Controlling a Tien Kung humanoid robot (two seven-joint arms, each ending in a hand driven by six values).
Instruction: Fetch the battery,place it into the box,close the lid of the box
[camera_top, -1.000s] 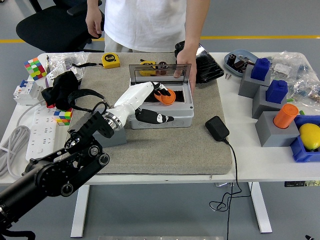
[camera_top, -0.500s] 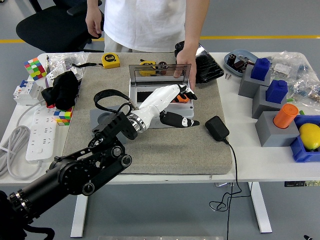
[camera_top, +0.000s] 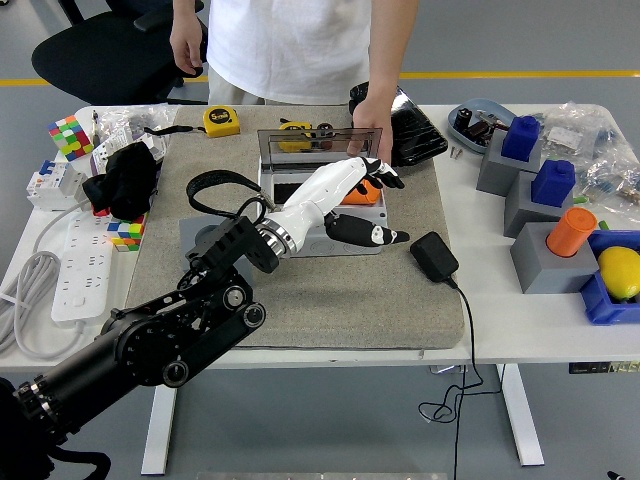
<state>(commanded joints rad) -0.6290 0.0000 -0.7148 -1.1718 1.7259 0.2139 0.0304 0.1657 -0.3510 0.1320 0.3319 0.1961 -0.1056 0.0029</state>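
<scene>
1. Grey box (camera_top: 322, 215) standing near the middle of the grey mat (camera_top: 300, 290), its clear lid (camera_top: 318, 145) raised upright along the far edge.
2. Orange battery (camera_top: 361, 192) lying inside the box, in the right part of the opening, partly hidden.
3. Left hand (camera_top: 345, 195) reaching in from the lower left on a black arm, white palm spread low over the box opening.
4. Fingers (camera_top: 385, 175) extended and loose, black tips pointing right past the box's right wall; thumb (camera_top: 368, 235) stretched out over the box's near-right corner.
5. Nothing gripped: battery just beneath and beside the fingers; whether touching them, impossible to tell.
6. Person's hand (camera_top: 368, 135) resting on the lid's top right edge, holding it up from the far side of the box.
7. Person's other hand (camera_top: 187, 45) hanging free, well behind and left of the box.
8. Black adapter (camera_top: 434, 256) lying on the mat just right of the box's near corner, cable trailing off the table edge.
9. Yellow tape measure (camera_top: 222, 121) behind and left of the box, near the mat's far edge.
10. Black tray (camera_top: 405, 125) behind and right of the box.
11. Colour cube (camera_top: 68, 134) far to the left of the box.
</scene>
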